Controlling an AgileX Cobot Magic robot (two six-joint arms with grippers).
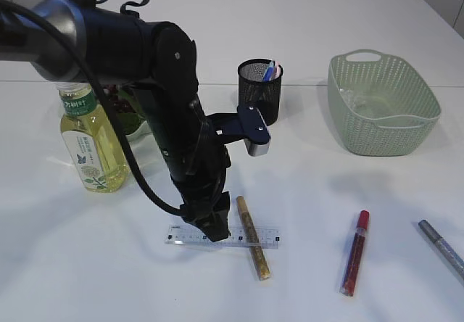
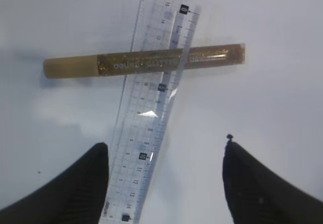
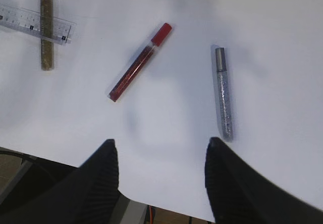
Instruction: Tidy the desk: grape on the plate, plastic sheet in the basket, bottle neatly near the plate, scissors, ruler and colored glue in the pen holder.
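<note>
Under the spread-open left gripper (image 2: 164,176), its wrist view shows ruler (image 2: 151,118) overlying gold glue (image 2: 144,62); right gripper (image 3: 161,176) gapes too.

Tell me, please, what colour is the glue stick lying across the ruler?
Gold glitter; the glue stick shows best in the left wrist view, under the clear ruler.

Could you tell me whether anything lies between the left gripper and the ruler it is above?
Nothing visible does. The left gripper is open with its jaws on either side of the clear ruler. The ruler's far end lies across the gold glue stick, so lifting it may nudge that stick.
</note>
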